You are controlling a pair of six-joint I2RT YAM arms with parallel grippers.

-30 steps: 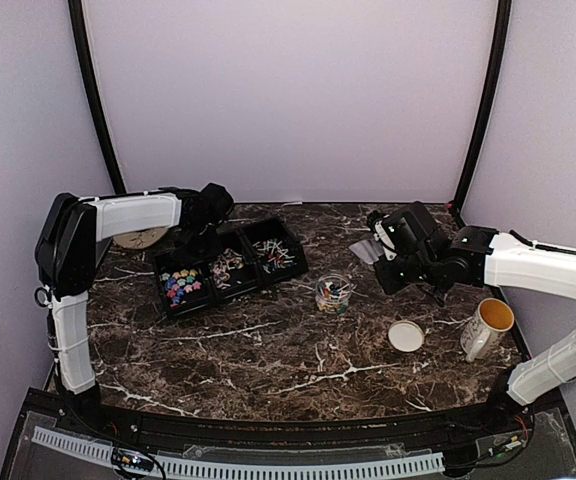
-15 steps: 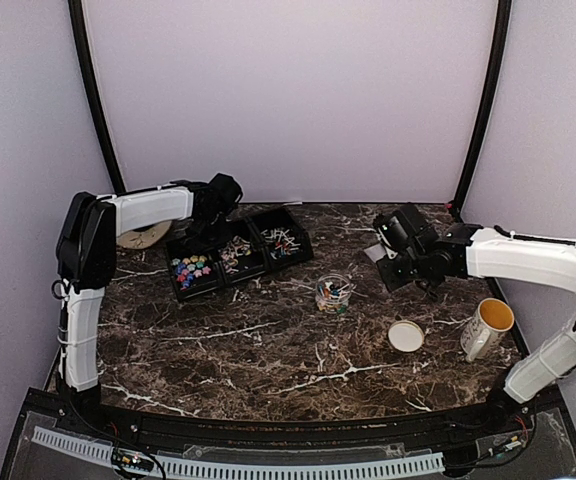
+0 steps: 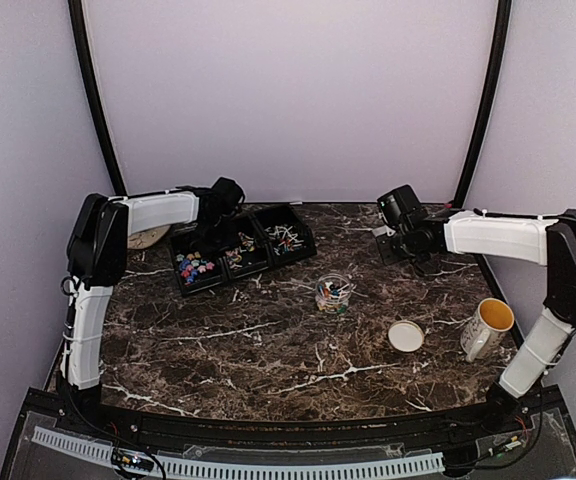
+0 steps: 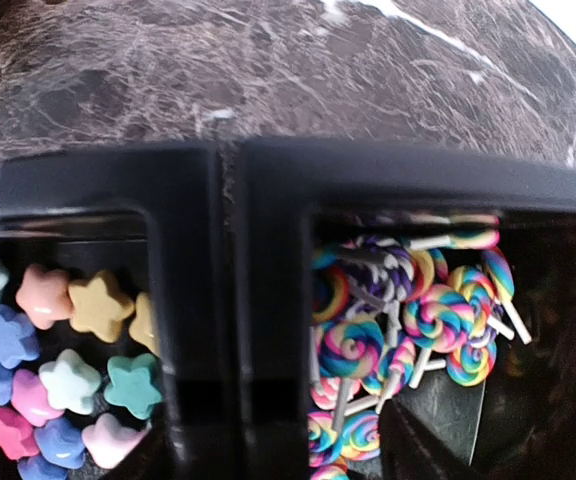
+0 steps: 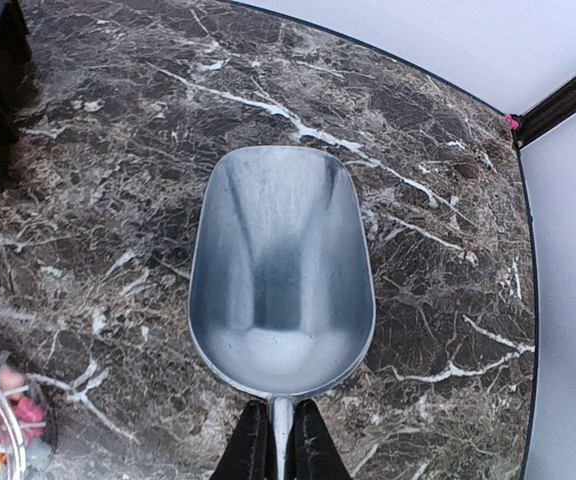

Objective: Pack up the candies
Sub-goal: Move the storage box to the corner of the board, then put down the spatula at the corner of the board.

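Nearest you, towards the bench's right edge, stand one mug (image 3: pixel 487 328), upright, and one round lid (image 3: pixel 405 336) lying flat just to its left. Further in, near the middle of the bench, you have one small clear jar (image 3: pixel 334 277) with a mixed handful of bright candies (image 3: pixel 335 294) inside, too small to count. Beyond that, at the far left, sits one black tray (image 3: pixel 268 268) with three compartments in a row. Its left compartment holds stars (image 4: pixel 68 380) in blue, pink, yellow and green, about a dozen in your left wrist view. The middle one holds a tangled heap of swirl lollipops (image 4: pixel 438 315), and the right one a scatter of pale sticks (image 3: pixel 283 238). One tan disc (image 3: pixel 148 238) lies by the left edge, half hidden behind the arm. Your left pincer (image 3: pixel 213 218) hangs over the tray, released, its fingers apart on either side of the wall between stars and lollipops. Your right pincer (image 5: pixel 273 440) is clenched on the handle of one metal scoop (image 5: pixel 280 270), held above the bench towards the far right corner.
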